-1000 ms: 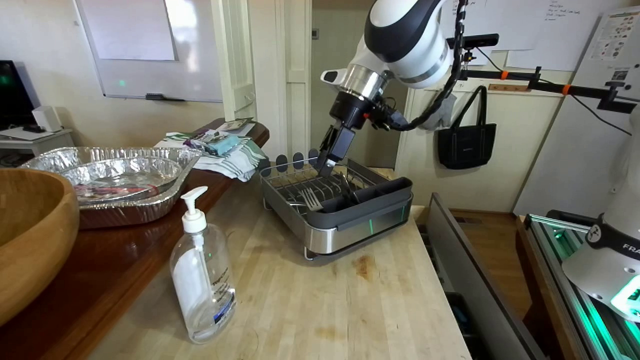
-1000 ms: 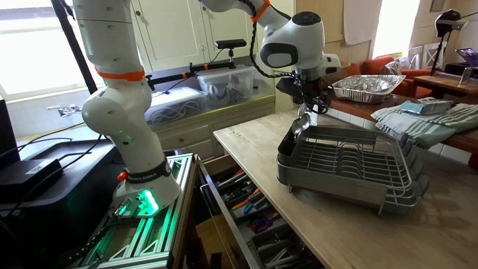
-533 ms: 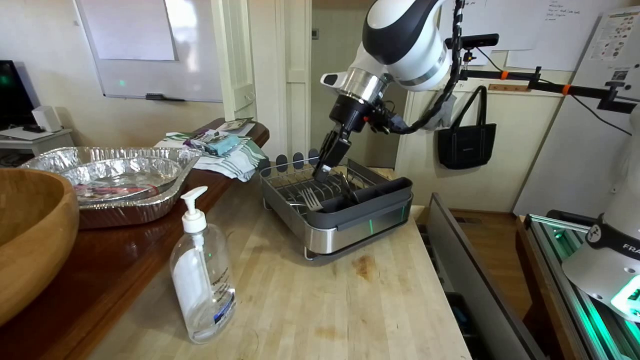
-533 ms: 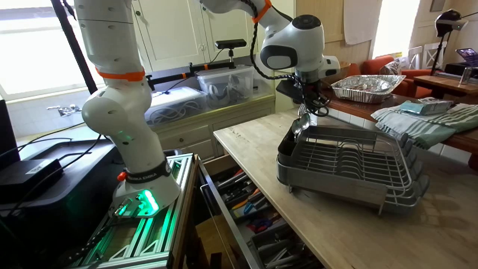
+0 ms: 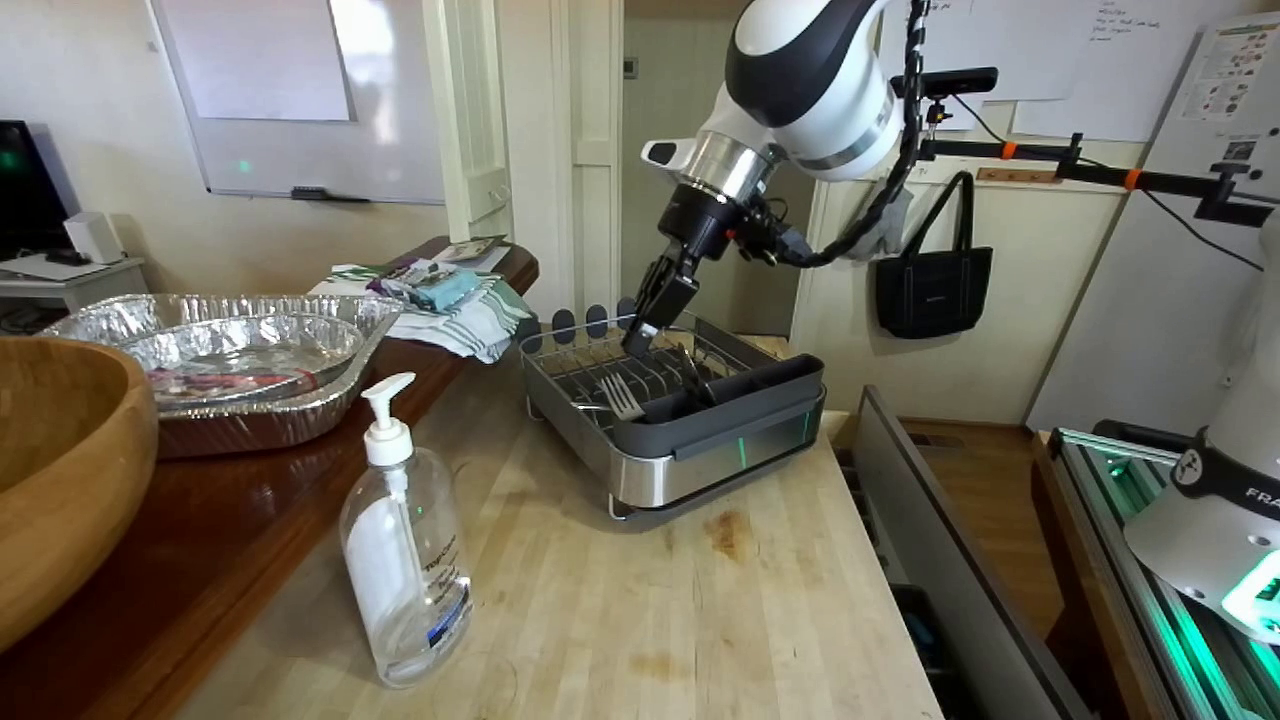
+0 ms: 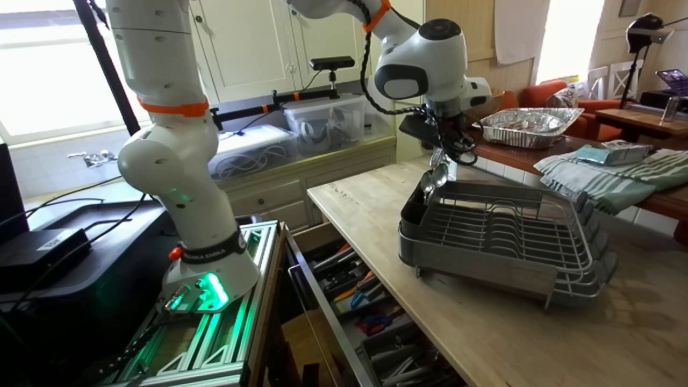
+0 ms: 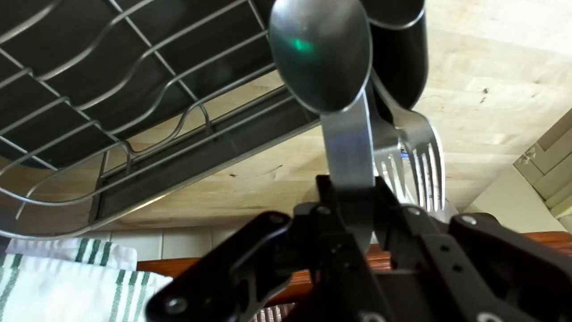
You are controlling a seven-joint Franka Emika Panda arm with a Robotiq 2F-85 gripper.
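The knife [image 7: 349,154] is clamped between the fingers [image 7: 325,190]; contact with adjacent spoon [image 7: 319,53] and forks [image 7: 413,127] should be avoided during any lift

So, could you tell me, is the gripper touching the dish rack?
Apart. The wrist view shows it: a strip of wooden counter is visible between the gripper and the dish rack.
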